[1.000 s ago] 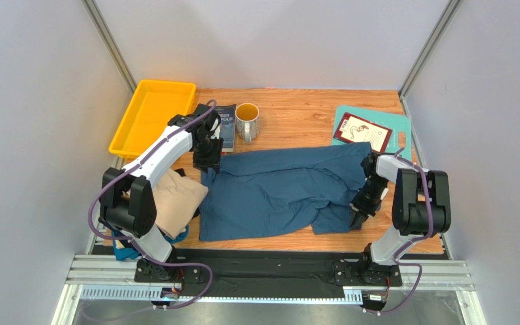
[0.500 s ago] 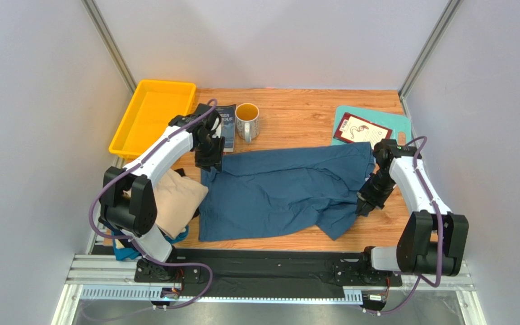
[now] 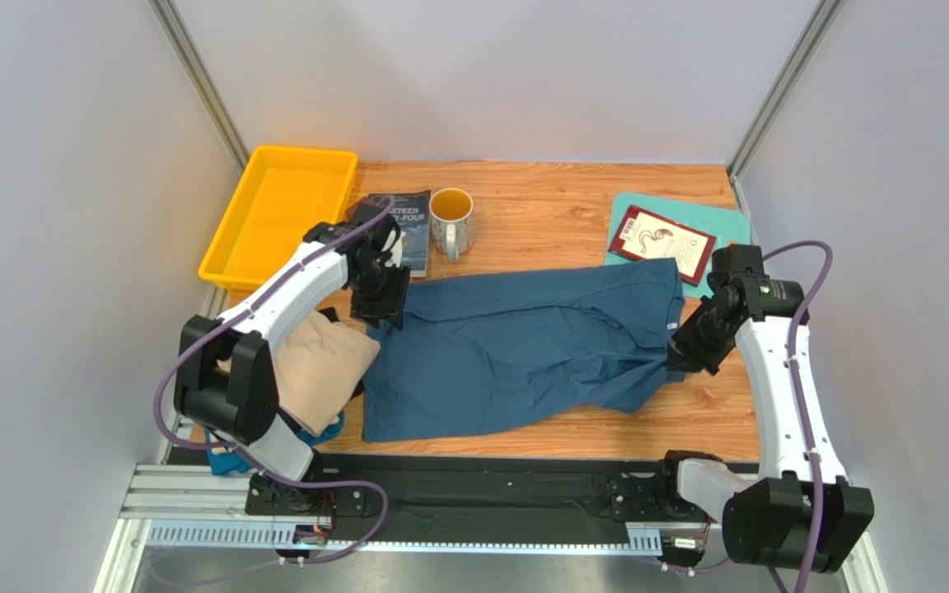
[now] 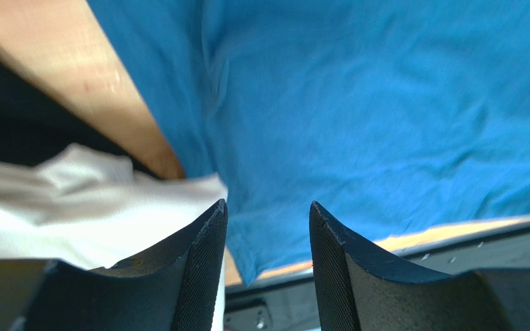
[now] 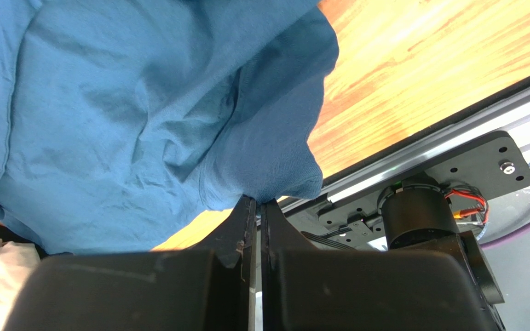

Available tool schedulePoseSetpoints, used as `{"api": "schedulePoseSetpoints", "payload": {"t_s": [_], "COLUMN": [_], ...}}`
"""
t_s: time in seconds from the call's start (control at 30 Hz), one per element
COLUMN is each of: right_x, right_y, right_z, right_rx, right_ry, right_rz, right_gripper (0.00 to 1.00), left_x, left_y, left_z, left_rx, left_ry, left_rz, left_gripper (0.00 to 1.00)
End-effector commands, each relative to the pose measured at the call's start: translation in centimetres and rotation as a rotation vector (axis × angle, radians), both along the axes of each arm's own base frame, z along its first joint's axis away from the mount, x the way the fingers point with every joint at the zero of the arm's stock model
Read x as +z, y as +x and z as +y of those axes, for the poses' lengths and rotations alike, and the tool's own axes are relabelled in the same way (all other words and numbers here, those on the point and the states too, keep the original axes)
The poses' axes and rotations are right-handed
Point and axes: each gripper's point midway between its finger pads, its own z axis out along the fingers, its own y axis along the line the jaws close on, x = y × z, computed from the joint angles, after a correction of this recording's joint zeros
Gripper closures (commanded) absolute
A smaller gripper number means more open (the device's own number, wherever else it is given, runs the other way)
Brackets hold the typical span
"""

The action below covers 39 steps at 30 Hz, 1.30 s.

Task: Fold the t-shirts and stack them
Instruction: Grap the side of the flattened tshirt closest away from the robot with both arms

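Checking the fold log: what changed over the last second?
Right gripper, shut on the blue shirt, swung out to the right and farther back, dragging the shirt's near right flap with it. Left gripper edged slightly nearer, open over the shirt's left end. Beige shirt, mug, tray unchanged.

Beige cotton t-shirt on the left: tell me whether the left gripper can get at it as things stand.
Probably yes. The left gripper is open and empty, close beside the beige cotton t-shirt, whose top lies uncovered. Only the edge of the large teal-blue t-shirt lies next to it.
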Motion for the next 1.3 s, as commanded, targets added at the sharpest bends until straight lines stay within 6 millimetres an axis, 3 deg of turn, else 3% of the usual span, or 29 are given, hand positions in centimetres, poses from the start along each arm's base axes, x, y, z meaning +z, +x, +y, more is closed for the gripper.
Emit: {"api": "schedulePoseSetpoints", "payload": {"t_s": [0.0,0.2,0.47,0.63,0.9,1.27], "right_x": [-0.3,0.2,0.4,1.7,4.1,2.8], "right_y": [-7.4,-6.8,-0.6,1.9,6.1,10.2], "right_z": [0.5,0.2,1.3,0.6,-0.8,-0.4], "right_rx": [-0.023,-0.029,-0.032,-0.004,-0.013,-0.012], "right_ry": [0.012,0.004,0.100,0.077,0.096,0.193], "right_rz": [0.239,0.223,0.149,0.116,0.014,-0.016], "right_gripper": [1.00,1.00,1.00,1.00,1.00,1.00], "left_x": [0.7,0.4,-2.0,-1.9,-3.9,-6.2], "left_y": [-4.0,-9.0,-13.4,-14.3,-15.3,-15.3], "left_z": [0.9,1.5,1.7,1.2,1.6,-1.2], "left_rx": [-0.035,0.026,0.027,0.007,0.049,-0.141], "left_ry": [-0.009,-0.025,-0.016,-0.005,0.077,0.151], "left_rz": [0.028,0.101,0.202,0.204,0.314,0.377], "left_gripper": [0.46,0.46,0.44,0.44,0.47,0.46]}}
